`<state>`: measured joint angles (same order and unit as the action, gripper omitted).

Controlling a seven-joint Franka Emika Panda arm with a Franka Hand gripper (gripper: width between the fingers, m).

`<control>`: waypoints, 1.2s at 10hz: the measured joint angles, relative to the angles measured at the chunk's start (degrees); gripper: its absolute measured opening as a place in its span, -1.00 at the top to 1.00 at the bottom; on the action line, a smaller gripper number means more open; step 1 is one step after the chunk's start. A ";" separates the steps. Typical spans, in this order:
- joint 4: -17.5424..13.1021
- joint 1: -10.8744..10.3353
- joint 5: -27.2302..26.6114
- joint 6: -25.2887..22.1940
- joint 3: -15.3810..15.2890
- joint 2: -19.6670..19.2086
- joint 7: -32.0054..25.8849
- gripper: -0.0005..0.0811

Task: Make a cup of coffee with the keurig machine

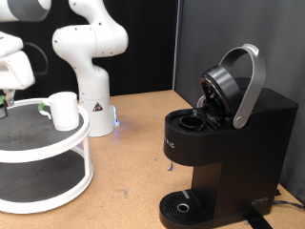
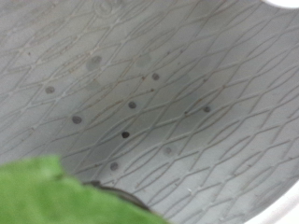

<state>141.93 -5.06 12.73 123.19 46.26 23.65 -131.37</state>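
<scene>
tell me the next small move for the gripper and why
Probably ease straight down: the gripper hangs at the exterior view's left over the round white two-tier stand, and the wrist view shows a green-topped object close below on the grey mesh mat.

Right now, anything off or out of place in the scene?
Nothing spilled or damaged. The coffee machine has its lid up, pod chamber exposed, and no cup on its drip tray. The white cup stands upright on the round two-tier stand. The hand is at the stand's far side.
</scene>
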 joint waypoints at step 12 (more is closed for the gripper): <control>-2.82 -5.53 -20.83 -2.36 -4.88 0.70 16.35 -0.21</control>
<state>139.11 -10.59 -8.10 120.82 41.38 24.35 -115.02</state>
